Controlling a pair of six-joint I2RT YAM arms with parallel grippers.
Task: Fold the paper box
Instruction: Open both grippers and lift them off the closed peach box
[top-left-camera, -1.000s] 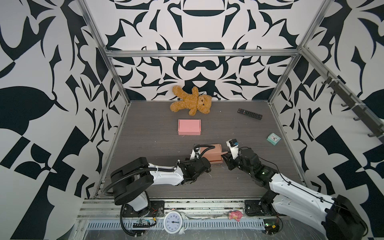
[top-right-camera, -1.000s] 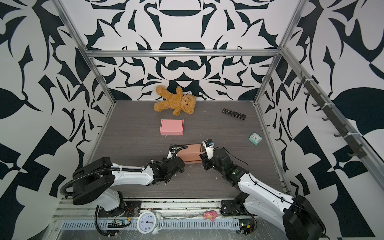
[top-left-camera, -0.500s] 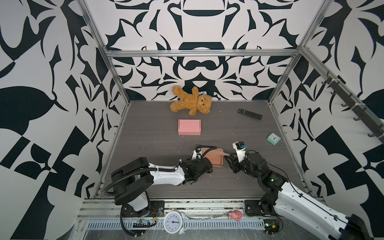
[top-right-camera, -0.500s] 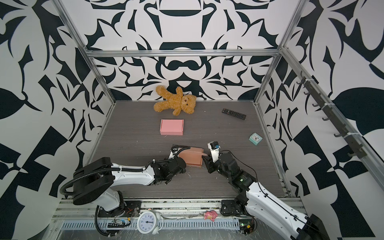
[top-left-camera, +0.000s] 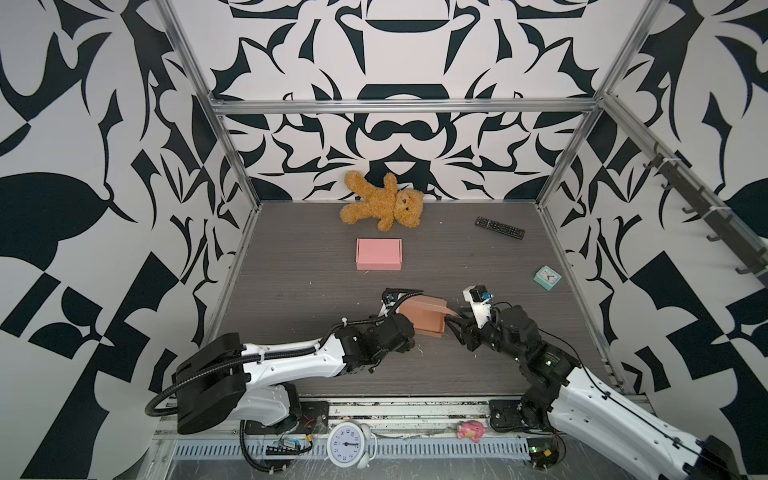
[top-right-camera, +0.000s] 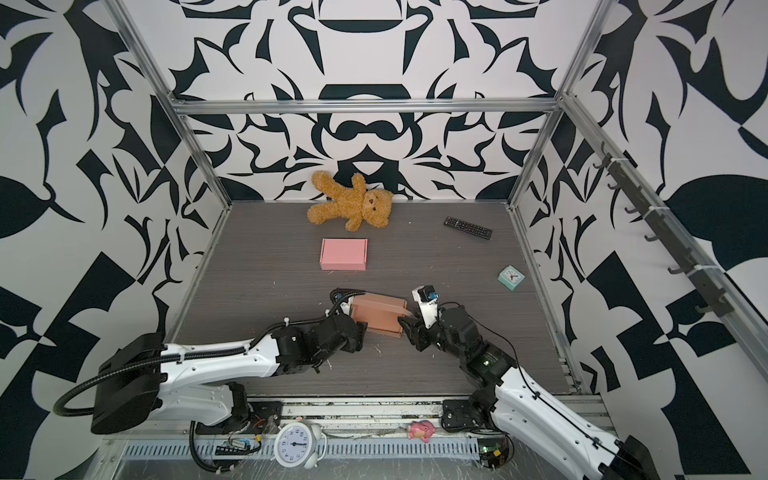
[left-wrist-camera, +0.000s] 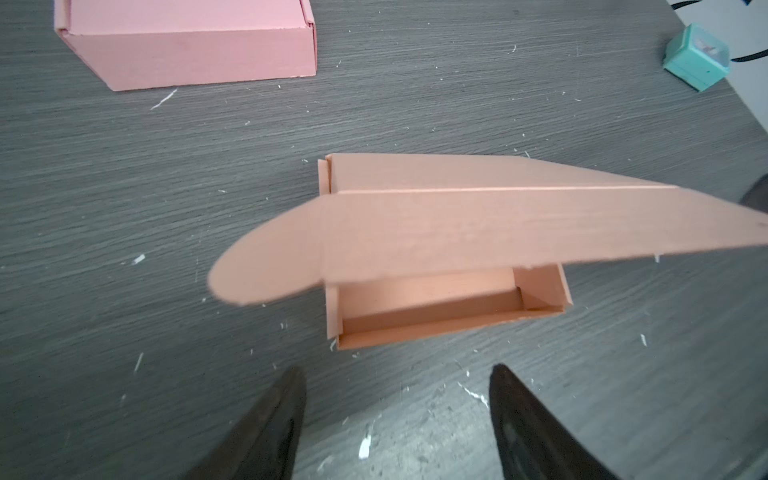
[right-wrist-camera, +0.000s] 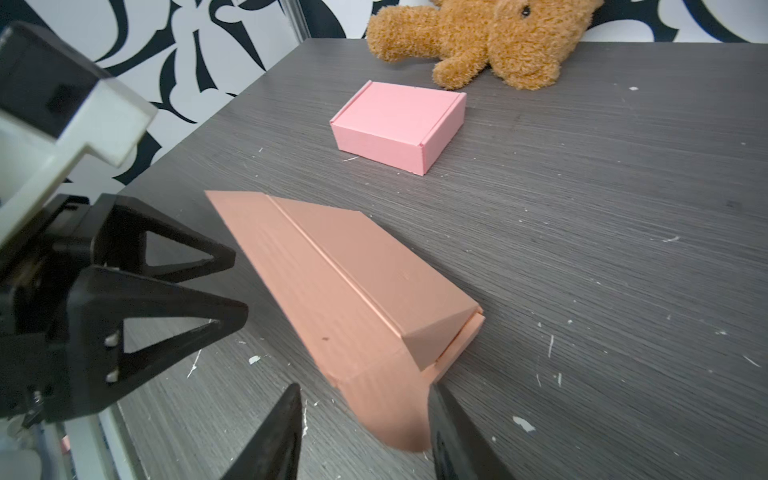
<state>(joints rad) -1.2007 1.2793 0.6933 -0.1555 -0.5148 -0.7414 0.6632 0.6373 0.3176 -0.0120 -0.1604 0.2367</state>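
Note:
The brown paper box (top-left-camera: 424, 319) (top-right-camera: 380, 314) lies on the grey table near the front, between my two arms. Its lid (left-wrist-camera: 478, 224) stands half raised over the open tray, one rounded side flap sticking out. My left gripper (left-wrist-camera: 397, 374) (right-wrist-camera: 241, 284) is open just short of the box's open side, with nothing between its fingers. My right gripper (right-wrist-camera: 365, 386) (top-left-camera: 455, 328) is open at the box's other end. The lid's other rounded flap (right-wrist-camera: 390, 411) hangs between its fingers, close against one and well clear of the other.
A closed pink box (top-left-camera: 379, 254) sits behind the brown one, with a teddy bear (top-left-camera: 384, 203) at the back wall. A remote (top-left-camera: 500, 227) and a small teal clock (top-left-camera: 547, 277) lie to the right. A white alarm clock (top-left-camera: 348, 444) stands on the front rail.
Both grippers have opened over the last second. The left one has let go of the box. The right arm has drawn back a little, and the box has slid slightly toward the front.

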